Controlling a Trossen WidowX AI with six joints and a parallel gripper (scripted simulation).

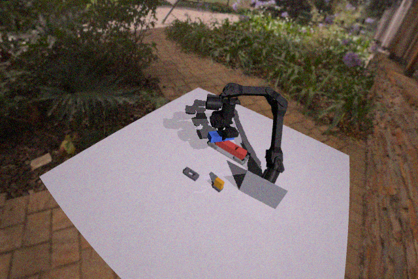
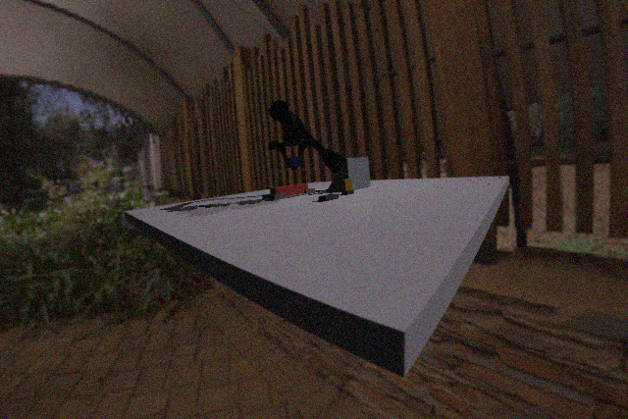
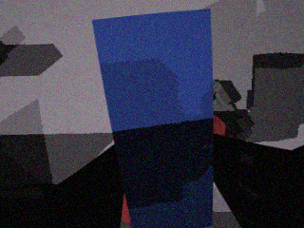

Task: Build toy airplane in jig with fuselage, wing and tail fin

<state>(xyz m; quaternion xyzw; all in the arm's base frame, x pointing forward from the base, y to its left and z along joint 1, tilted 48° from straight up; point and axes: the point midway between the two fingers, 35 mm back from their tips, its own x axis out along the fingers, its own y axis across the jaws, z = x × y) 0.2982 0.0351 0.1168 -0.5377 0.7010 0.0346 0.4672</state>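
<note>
My gripper (image 1: 224,134) (image 2: 293,157) is shut on the blue wing (image 1: 215,136) (image 2: 293,163) (image 3: 157,43). It holds the wing in the air above the jig, apart from the fuselage in the exterior view. The red fuselage (image 1: 232,149) (image 2: 289,189) lies along the grey cradle (image 1: 241,161) and looks level; its full seating is too small to tell. In the wrist view the wing hides most of the fuselage (image 3: 218,126), including its sockets. The orange tail fin (image 1: 218,183) (image 2: 347,184) stands upright in a small dark holder, away from the fuselage.
An empty dark holder (image 1: 191,174) (image 2: 328,197) lies beside the tail fin's holder. A grey upright panel (image 1: 263,189) (image 2: 358,172) stands near the arm's base. The arm arches over the cradle side, and its shadow falls on the white table (image 1: 202,235) (image 2: 354,252).
</note>
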